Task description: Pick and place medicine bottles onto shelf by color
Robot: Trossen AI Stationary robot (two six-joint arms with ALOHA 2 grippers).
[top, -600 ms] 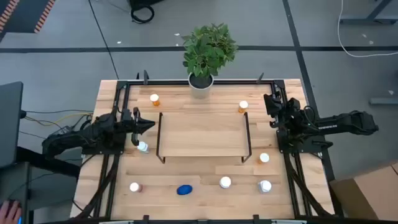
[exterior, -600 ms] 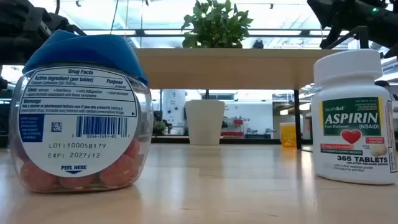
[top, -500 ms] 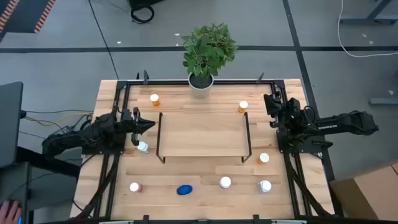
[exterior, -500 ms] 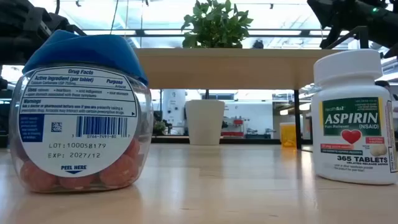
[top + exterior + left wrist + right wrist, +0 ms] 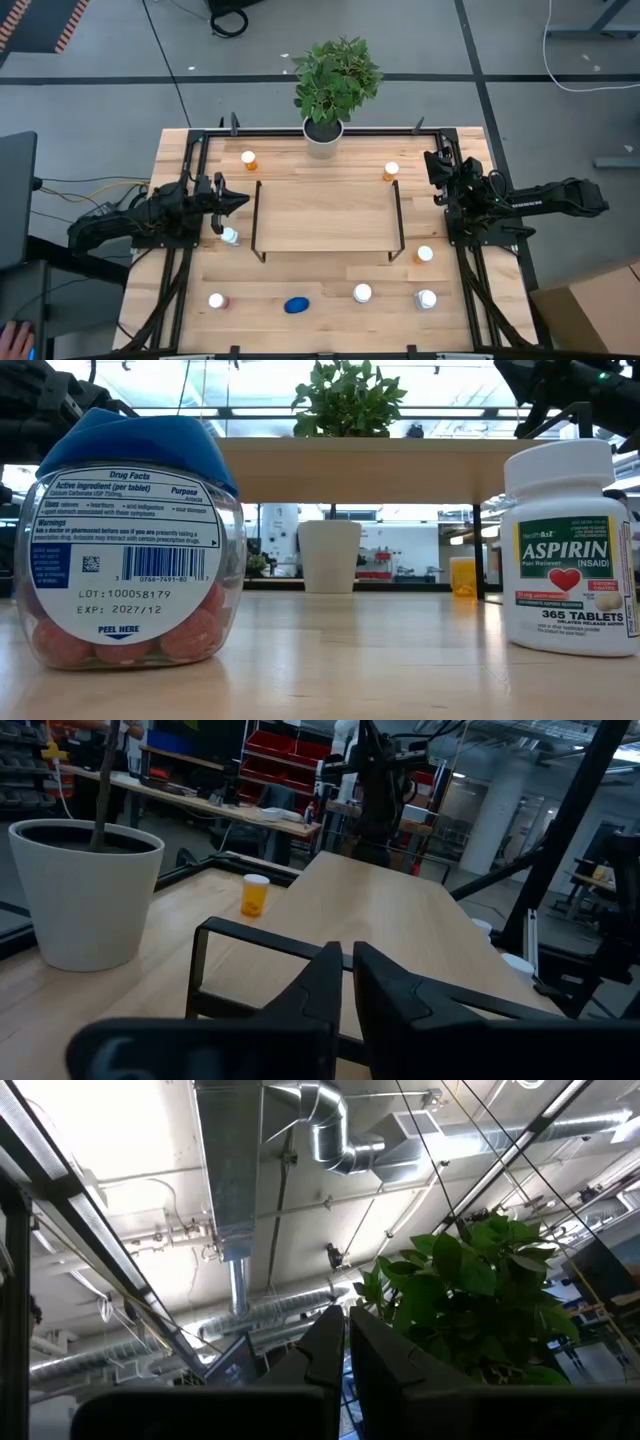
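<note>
Overhead, we see the desk (image 5: 330, 280) with shelf (image 5: 325, 215) and both tools, left tool (image 5: 240, 200) and right tool (image 5: 432, 165), fingers together; only the low view reveals the aspirin bottle (image 5: 568, 550) label.

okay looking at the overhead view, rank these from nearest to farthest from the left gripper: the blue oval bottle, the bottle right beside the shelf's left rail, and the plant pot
Measured from the left gripper in the high view:
1. The white-capped bottle by the shelf's left rail, just toward the front of the gripper.
2. The plant pot, at the table's back edge, to the gripper's right.
3. The blue oval bottle, near the front edge.
The pot and blue bottle are fairly close to call.
</note>
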